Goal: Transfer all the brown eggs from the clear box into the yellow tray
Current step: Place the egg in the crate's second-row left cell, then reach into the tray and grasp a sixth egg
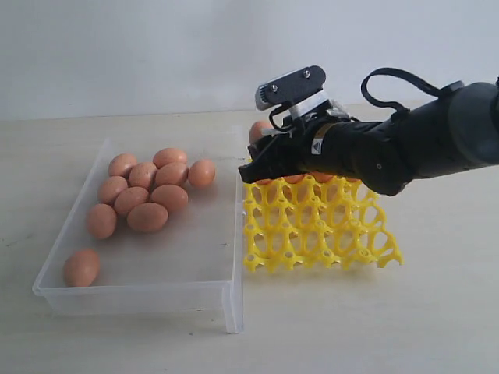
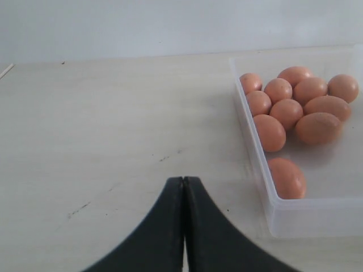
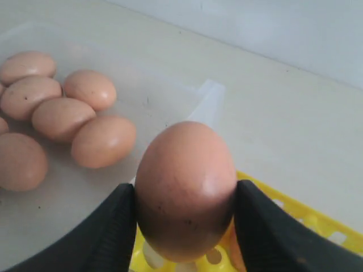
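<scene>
Eleven brown eggs (image 1: 147, 217) are left in the clear box (image 1: 140, 300), centre-left; one is held over the yellow tray (image 1: 320, 226) by the right gripper (image 3: 185, 195).

Brown eggs (image 1: 147, 217), bright yellow tray (image 1: 312, 234)

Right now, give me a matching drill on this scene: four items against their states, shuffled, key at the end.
1 left gripper
2 right gripper
3 clear box
4 yellow tray

A loose brown eggs inside
B jaws clamped on one egg
C jaws shut, nothing held
D sits under the right arm

Pairs: 1-C, 2-B, 3-A, 4-D
</scene>
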{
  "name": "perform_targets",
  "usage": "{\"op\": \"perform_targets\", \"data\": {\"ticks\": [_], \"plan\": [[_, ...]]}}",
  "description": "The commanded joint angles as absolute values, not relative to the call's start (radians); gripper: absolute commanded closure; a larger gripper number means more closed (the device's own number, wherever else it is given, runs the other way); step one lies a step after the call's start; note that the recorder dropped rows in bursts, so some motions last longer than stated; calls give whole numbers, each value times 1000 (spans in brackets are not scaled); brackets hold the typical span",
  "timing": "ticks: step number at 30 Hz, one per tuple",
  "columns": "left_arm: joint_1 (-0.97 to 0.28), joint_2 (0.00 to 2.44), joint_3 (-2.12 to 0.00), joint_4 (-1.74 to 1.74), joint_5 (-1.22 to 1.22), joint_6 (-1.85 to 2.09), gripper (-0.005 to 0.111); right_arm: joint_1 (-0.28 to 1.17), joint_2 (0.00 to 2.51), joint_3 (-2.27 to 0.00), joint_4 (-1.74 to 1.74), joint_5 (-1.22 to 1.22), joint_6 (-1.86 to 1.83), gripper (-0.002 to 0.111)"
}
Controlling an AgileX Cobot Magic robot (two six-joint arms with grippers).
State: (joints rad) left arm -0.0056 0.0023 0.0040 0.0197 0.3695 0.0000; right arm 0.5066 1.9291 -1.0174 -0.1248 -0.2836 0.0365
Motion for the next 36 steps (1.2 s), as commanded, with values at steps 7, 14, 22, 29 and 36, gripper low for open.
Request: {"op": "perform_targets", "data": {"ticks": [7,14,22,29,36], "plan": [[-10,0,0,16,361,0,107,498,2023,-1012,-141,-339,102,94],[-10,0,0,16,361,0,107,501,2023,-1012,-151,-329,108,58],[-10,0,0,16,361,0,107,501,1935,-1014,-213,-234,140,51],[-10,0,0,16,361,0,107,653,1761,-1236,-71,364,265,53],[-10,0,0,16,361,0,107,849,2098,-1655,492,769,20,51]]}}
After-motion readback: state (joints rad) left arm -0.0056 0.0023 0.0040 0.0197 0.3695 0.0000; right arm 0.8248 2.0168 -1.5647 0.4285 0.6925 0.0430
